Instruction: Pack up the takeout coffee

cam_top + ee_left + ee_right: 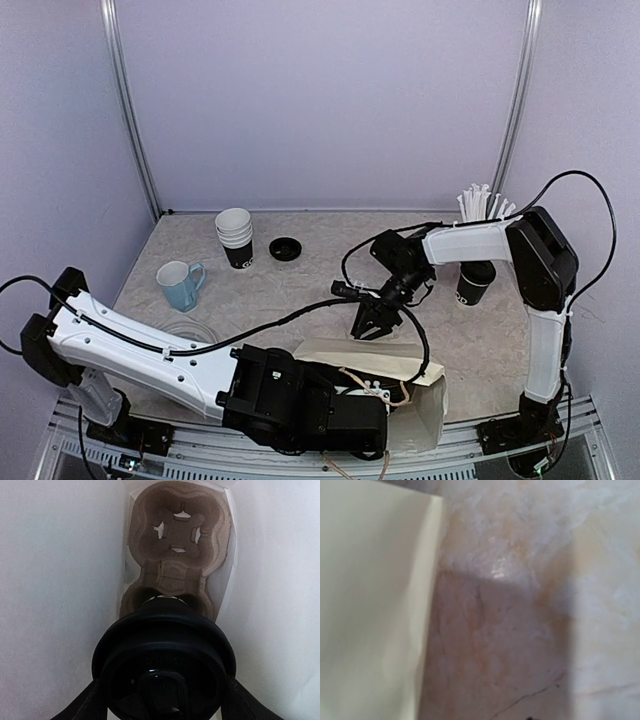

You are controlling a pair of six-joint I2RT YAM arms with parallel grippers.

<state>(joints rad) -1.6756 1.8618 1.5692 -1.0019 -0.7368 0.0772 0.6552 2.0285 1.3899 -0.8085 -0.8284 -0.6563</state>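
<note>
- The takeout coffee cup (162, 675) sits inside the white paper bag (370, 358), which lies at the near right of the table (300, 290).
- The brown pulp carrier tray (175, 555) lies deeper in the bag, beyond the cup.
- Your left gripper (162, 707) grasps the cup by its sides.
- Your right gripper (375, 325) sits over the bag's top face; its jaws are partly apart.

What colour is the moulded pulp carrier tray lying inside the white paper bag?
Dull brown: the moulded pulp carrier tray shows best in the left wrist view.
</note>
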